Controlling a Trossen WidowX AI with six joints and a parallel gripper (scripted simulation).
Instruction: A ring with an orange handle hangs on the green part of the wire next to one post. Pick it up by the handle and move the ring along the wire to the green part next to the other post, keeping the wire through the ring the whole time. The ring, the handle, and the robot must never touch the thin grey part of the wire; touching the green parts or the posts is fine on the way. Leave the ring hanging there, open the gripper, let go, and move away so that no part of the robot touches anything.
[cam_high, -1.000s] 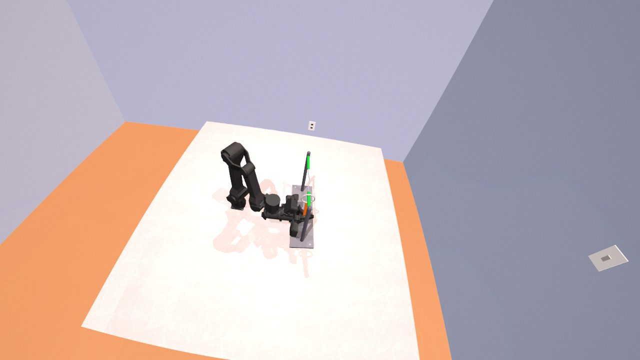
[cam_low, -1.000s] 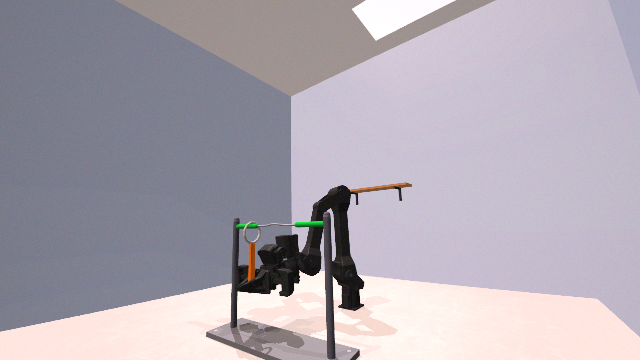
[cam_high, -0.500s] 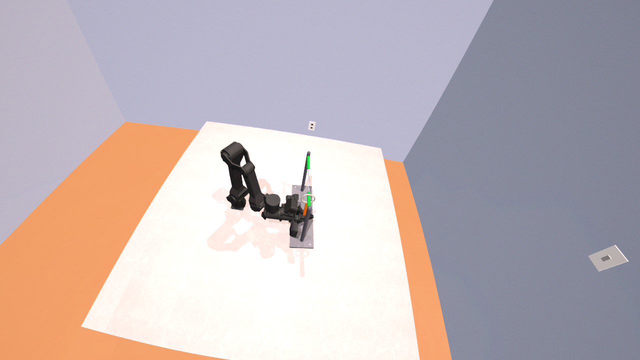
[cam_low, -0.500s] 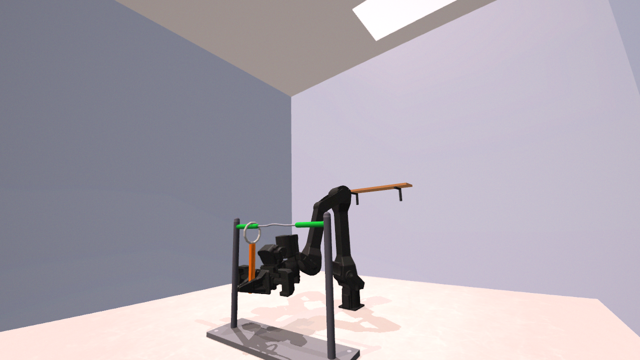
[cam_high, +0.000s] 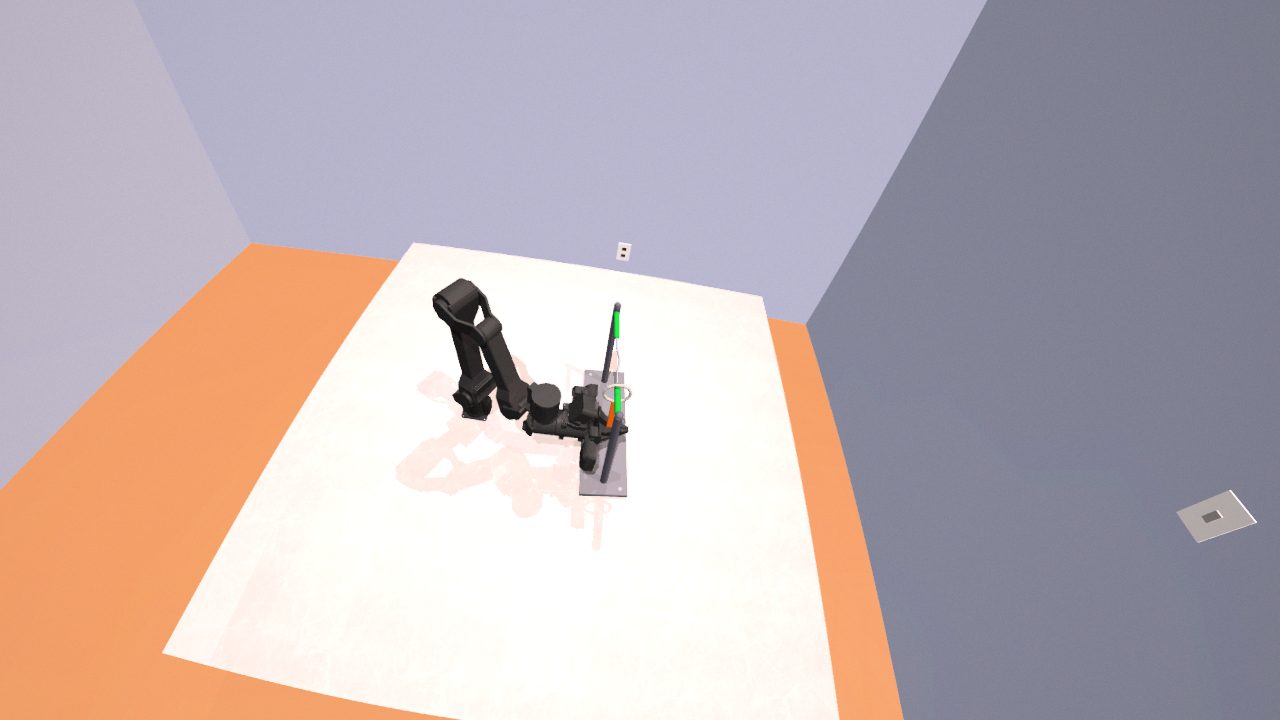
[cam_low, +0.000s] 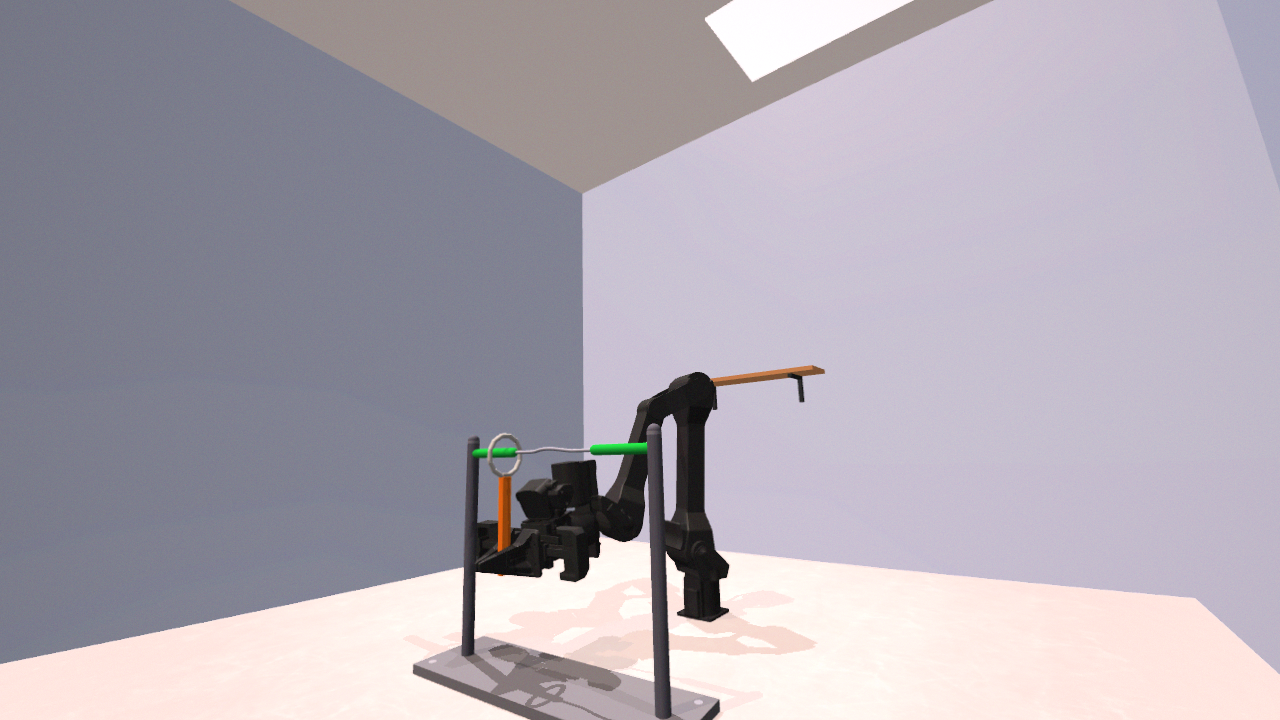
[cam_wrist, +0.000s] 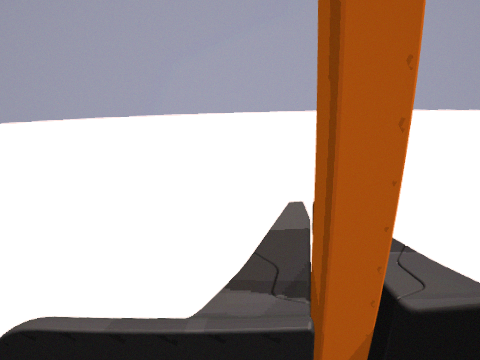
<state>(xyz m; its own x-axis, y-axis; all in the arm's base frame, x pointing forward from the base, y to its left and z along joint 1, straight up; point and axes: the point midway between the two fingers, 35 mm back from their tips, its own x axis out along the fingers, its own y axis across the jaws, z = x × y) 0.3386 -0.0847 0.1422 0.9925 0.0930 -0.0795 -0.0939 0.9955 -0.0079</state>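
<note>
— While the ring (cam_low: 503, 453) hangs on the green part (cam_low: 494, 451), what grips it?

— Clenched on the orange handle (cam_wrist: 360, 174), the gripper (cam_low: 506, 548) clamps its lower end; the ring sits straight above the gripper.

In the wrist view the orange handle (cam_wrist: 360, 160) ran off the top and bottom edges, so the ring and wire were out of frame. Both dark fingers were cut by the lower edge (the right-hand one by the right edge too). From the top view the thin grey wire between the posts was too fine to trace, and the near post (cam_high: 609, 456) crossed the gripper (cam_high: 601, 428), hiding its grip.
</note>
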